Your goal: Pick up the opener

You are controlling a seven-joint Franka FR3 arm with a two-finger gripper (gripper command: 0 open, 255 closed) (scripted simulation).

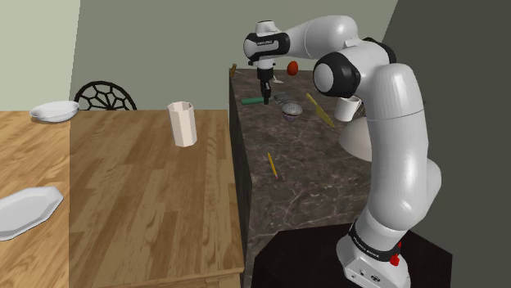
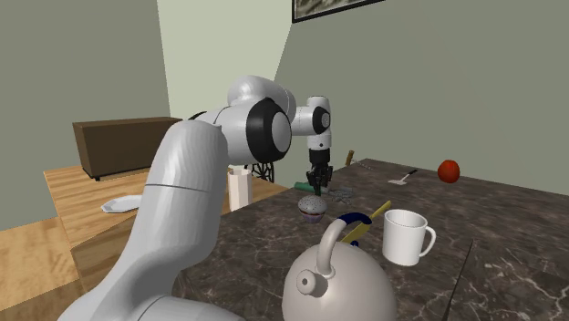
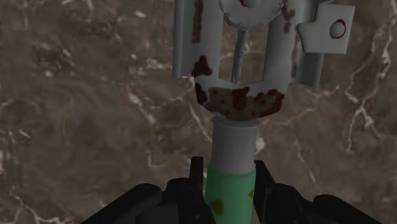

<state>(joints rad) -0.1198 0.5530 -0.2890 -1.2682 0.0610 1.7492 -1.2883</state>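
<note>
The opener has a pale green handle (image 3: 230, 191) and a rusty grey metal head (image 3: 245, 57). It lies low over the dark marble counter (image 1: 303, 180), at its far end. My black gripper (image 3: 230, 177) points straight down, and its fingers (image 3: 197, 173) press on both sides of the green handle. From the shoulder view the gripper (image 1: 264, 92) hangs just beside the green handle (image 1: 251, 100). In the second exterior view the gripper (image 2: 316, 187) stands between the handle (image 2: 305, 186) and the metal head (image 2: 342, 193).
Near the gripper sit a grey muffin-like thing (image 1: 291, 109), a yellow-handled tool (image 1: 319, 109), a red fruit (image 1: 291, 67) and a pencil (image 1: 272, 164). A kettle (image 2: 336, 290) and a white mug (image 2: 406, 235) stand by the arm's base. The wooden table (image 1: 147, 196) holds a cup (image 1: 183, 123) and plates.
</note>
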